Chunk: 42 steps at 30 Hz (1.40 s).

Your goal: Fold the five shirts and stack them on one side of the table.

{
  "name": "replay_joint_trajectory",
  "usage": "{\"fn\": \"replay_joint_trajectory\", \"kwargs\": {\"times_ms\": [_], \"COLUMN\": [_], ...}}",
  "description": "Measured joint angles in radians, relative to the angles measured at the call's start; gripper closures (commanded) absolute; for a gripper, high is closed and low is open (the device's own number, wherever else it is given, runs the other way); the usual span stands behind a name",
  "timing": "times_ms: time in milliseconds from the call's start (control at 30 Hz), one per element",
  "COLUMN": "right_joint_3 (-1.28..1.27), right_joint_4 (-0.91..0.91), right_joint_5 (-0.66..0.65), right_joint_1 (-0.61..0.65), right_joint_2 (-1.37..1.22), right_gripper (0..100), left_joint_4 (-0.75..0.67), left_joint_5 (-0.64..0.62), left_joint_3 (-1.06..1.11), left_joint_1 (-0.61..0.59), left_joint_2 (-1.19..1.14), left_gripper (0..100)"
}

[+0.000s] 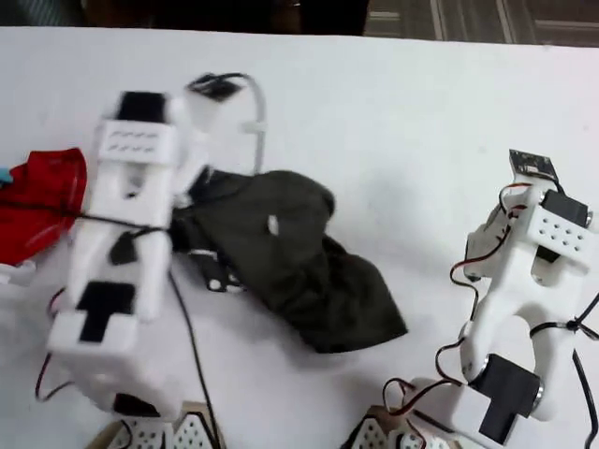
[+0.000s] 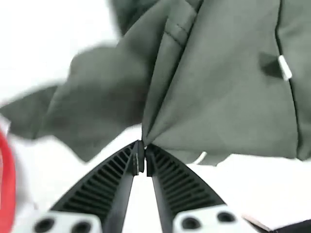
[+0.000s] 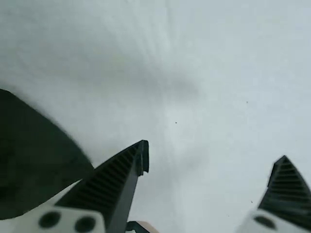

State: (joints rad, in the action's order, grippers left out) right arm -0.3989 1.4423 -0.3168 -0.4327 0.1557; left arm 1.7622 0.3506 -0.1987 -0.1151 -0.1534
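A dark green shirt (image 1: 290, 257) lies crumpled in the middle of the white table (image 1: 393, 112). My left gripper (image 2: 142, 154) is shut on an edge of this dark green shirt (image 2: 218, 92), the cloth fanning out from the fingertips. In the high view the left arm (image 1: 126, 224) stands over the shirt's left side. A red shirt (image 1: 37, 201) lies at the table's left edge, and a strip of red (image 2: 5, 189) shows beside the left gripper. My right gripper (image 3: 214, 162) hangs open above bare table, with a dark shirt edge (image 3: 34, 160) off to one side. The right arm (image 1: 524, 290) is folded back at the lower right.
A white cable (image 1: 253, 112) and a small dark camera are mounted on the left arm. A black wire (image 1: 192, 355) runs down to the arm bases at the table's front edge. Bare white table stretches across the far side and between the green shirt and the right arm.
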Motion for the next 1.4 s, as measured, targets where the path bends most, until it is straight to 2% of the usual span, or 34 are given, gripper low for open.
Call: {"fn": "replay_joint_trajectory", "kwargs": {"times_ms": [200,367,433,500,633,700,833,967,1100,1233,1400], "right_joint_3": [0.000,0.000,0.000,0.000,0.000,0.000,-0.046,-0.141,-0.259,-0.381,-0.494], "right_joint_4": [-0.003,-0.003,-0.003,-0.003,-0.003,-0.005,-0.008,-0.003,-0.003,-0.002,-0.002], "right_joint_5": [0.000,0.002,0.002,0.002,0.032,0.037,0.038,0.038,0.038,-0.023,-0.068], "right_joint_1": [0.018,0.114,0.164,0.212,0.272,0.279,0.282,0.282,0.282,0.282,0.282], "right_joint_2": [0.000,0.000,0.000,0.000,0.000,0.000,0.087,0.259,0.456,0.628,0.789], "right_gripper": [61.6,61.6,61.6,61.6,61.6,61.6,61.6,61.6,61.6,61.6,61.6], "left_joint_4": [-0.041,-0.135,-0.146,-0.150,-0.152,-0.152,-0.167,-0.213,-0.302,-0.347,-0.353], "left_joint_5": [0.157,0.367,0.450,0.512,0.552,0.552,0.427,0.203,-0.038,-0.199,-0.281], "left_joint_3": [0.324,0.548,0.629,0.684,0.700,0.677,0.571,0.543,0.517,0.433,0.285], "left_joint_1": [-0.285,-0.505,-0.535,-0.540,-0.539,-0.517,-0.427,-0.256,-0.101,-0.043,-0.026], "left_joint_2": [0.224,0.399,0.459,0.511,0.595,0.631,0.664,0.643,0.497,0.299,0.098], "left_gripper": [97,97,96,91,74,73,73,73,73,73,73]}}
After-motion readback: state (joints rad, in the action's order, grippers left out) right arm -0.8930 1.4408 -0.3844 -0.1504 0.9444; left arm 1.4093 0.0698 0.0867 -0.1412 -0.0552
